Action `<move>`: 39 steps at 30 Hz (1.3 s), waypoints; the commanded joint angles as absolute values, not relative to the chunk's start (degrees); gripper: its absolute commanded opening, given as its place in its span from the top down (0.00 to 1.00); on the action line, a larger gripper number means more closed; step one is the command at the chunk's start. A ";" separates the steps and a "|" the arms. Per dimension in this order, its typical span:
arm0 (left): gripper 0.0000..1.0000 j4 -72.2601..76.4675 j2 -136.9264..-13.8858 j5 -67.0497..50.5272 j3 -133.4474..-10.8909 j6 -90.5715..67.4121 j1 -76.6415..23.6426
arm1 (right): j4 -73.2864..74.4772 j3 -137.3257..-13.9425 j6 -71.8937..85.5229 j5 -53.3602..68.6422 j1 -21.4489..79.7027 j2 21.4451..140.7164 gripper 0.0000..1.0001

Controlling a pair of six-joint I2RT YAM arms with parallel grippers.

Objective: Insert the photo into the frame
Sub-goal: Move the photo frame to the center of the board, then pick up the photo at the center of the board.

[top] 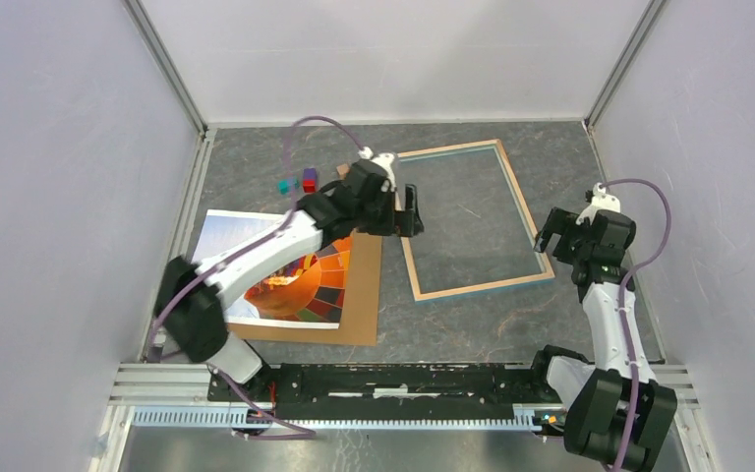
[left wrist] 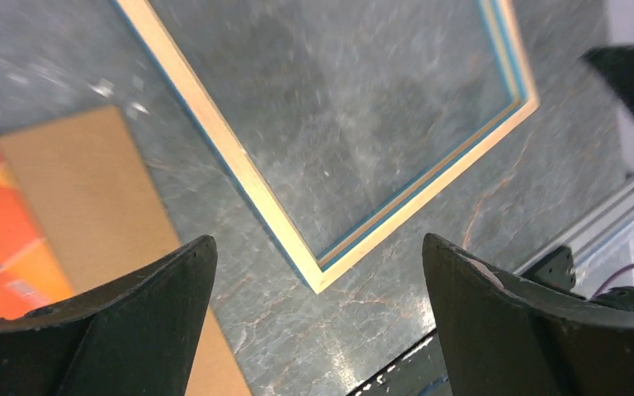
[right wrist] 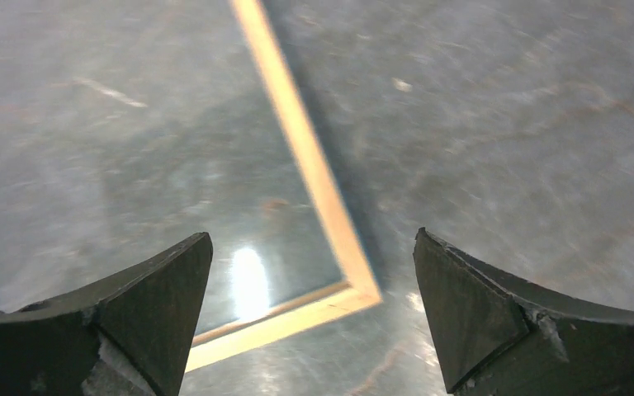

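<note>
Left claw (top: pixel 414 212) and right claw (top: pixel 548 233) were spread wide, empty. The photo (top: pixel 295 285) lay on the brown board (top: pixel 364 285) near the table's (top: pixel 472 334) left edge, outside the frame (top: pixel 482 286).

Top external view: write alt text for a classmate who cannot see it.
A pale wood frame lies empty on a grey table; the balloon photo rests on a brown board to its left. The left arm reaches over the photo toward the frame, the right arm beside it, jaws open.
</note>
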State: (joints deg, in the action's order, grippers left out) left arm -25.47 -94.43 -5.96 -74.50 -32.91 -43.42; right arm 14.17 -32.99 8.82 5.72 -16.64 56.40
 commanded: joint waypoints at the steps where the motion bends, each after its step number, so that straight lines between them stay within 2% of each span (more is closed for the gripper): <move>1: 0.00 -23.98 -78.23 11.17 -71.34 -26.56 -43.51 | 7.29 -31.63 13.52 27.07 -14.82 55.57 0.02; 3: 0.00 -20.35 -70.43 16.50 -67.97 -25.42 -43.54 | 1.23 -28.00 21.22 30.48 -9.93 54.12 0.02; 6: 0.00 -18.67 -61.93 18.14 -65.64 -25.36 -43.51 | -5.88 -24.20 29.88 26.83 2.69 51.43 0.02; 12: 0.00 -31.69 -52.61 16.31 -66.46 -28.21 -43.50 | -19.05 -17.14 42.96 18.63 23.72 51.12 0.02; 18: 0.00 -41.11 -43.32 20.06 -63.21 -30.68 -43.50 | -27.76 -18.16 52.75 4.67 45.39 61.71 0.08; 22: 0.00 -43.85 -44.81 22.93 -67.10 -25.93 -43.51 | -37.48 -22.04 60.32 -4.65 60.76 73.32 0.09; 27: 0.00 -42.62 -51.07 21.51 -76.17 -20.87 -43.57 | -41.35 -31.68 62.76 -4.94 67.17 86.46 0.16; 29: 0.00 -39.65 -53.66 19.48 -79.00 -21.32 -43.51 | -44.05 -33.20 64.61 -3.69 67.43 90.46 0.24; 34: 0.00 -34.74 -60.67 6.99 -85.41 -23.72 -43.59 | -49.60 -33.78 71.97 -4.25 68.98 96.97 0.37; 36: 0.00 -34.75 -60.95 8.65 -85.69 -22.23 -43.60 | -52.75 -33.36 74.59 -4.11 69.79 99.93 0.43; 39: 0.00 -33.29 -57.97 16.67 -81.59 -17.16 -43.59 | -53.46 -32.48 78.06 -5.00 70.89 102.99 0.45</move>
State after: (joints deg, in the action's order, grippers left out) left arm -37.10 -61.19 11.94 -83.29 -24.05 -43.53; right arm -47.72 -32.88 71.02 -2.76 69.23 99.48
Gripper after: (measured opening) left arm 0.997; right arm 0.559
